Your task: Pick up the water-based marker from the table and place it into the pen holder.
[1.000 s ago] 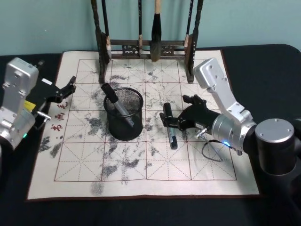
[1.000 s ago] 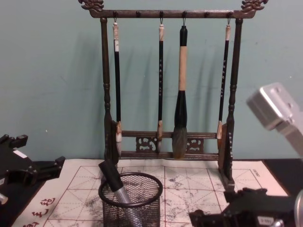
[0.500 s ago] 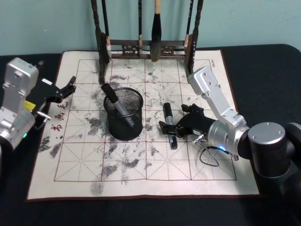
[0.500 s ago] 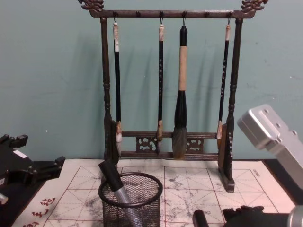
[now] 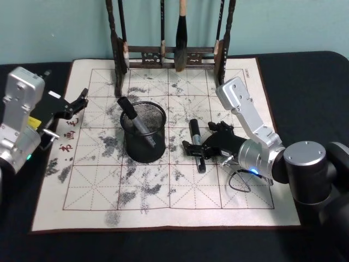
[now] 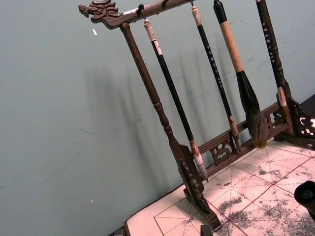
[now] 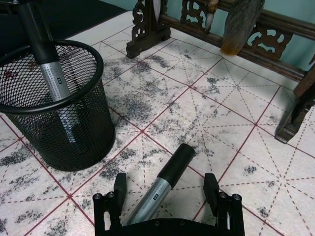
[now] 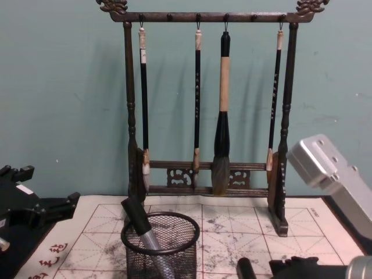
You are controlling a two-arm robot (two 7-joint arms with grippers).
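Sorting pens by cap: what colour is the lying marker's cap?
Black marker cap, clearest in right wrist view.

Red characters (image 5: 67,135) are printed on the mat (image 5: 163,207) left of the pen holder (image 5: 144,132), not legible; label print on the marker (image 7: 160,186) unreadable

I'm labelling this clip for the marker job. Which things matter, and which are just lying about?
In the job: loose marker, pen holder, right gripper open astride it.
Just about: second marker inside the holder, brush rack, hanging brushes, parked left gripper.
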